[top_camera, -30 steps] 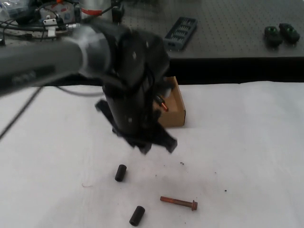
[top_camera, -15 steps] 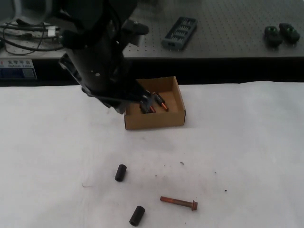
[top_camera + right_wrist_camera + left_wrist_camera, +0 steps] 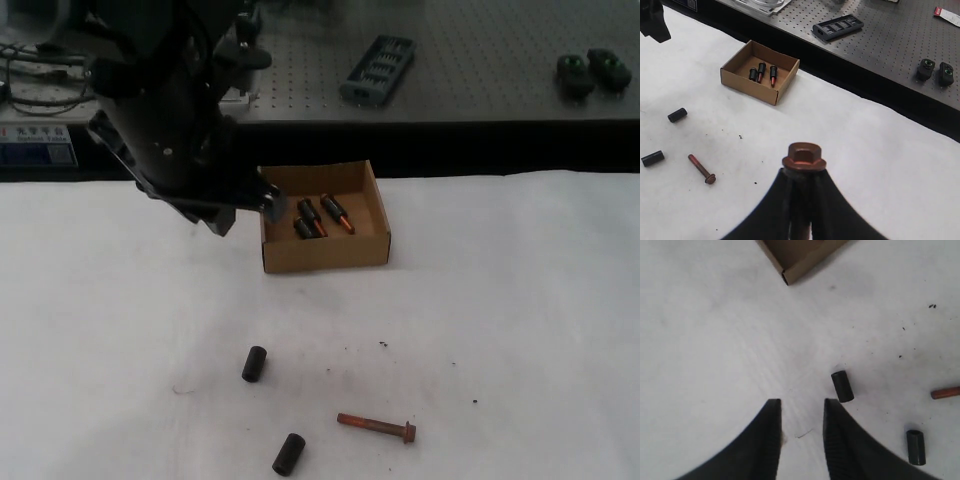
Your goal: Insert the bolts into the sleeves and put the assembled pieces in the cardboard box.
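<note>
Well, the left fingers hang released and empty over the counter, 2 sleeves lying toward 6 o'clock of that arm and the cardboard box, 3 assembled pieces inside, at its 3 o'clock. A loose bolt lies at 3 o'clock of the nearer sleeve; the right fingers are clenched on another bolt. A skewed pinch could roll a sleeve away, I judge, or a tilted bolt jam.

cardboard box — open on top | left arm just beside
</note>
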### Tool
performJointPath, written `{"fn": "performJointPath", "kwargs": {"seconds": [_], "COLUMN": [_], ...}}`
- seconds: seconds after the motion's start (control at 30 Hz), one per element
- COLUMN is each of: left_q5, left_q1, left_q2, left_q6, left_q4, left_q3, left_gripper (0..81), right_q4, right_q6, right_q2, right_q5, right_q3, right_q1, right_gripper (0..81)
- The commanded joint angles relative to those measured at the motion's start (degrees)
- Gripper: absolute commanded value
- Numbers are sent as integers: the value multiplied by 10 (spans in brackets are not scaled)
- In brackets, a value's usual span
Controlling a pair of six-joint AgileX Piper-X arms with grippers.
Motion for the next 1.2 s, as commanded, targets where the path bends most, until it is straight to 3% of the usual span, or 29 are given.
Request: {"fn": "performJointPath", "kwargs": {"seconds": [0.0,0.4,0.67,1.17], "left_q5": [-9,-9,-9,11], "left_q1": [1,1,4,4], "left_q2": [6,6,8,130], "left_q6": [11,10,10,-13], "left_q4": [-22,-162,-272,-290], "left_q3": [17,139,229,233], "left_gripper": [222,222,222,222], "right_q4": [-1,16,-11,-37], "right_q6": [0,0,0,-4], "right_q2": [-4,-4,-7,-11], "right_q5": [0,0,0,0], "right_q3": [-1,-1,53,78], "right_q1": [-4,-4,-4,-4], "right_gripper": [55,55,55,55]}}
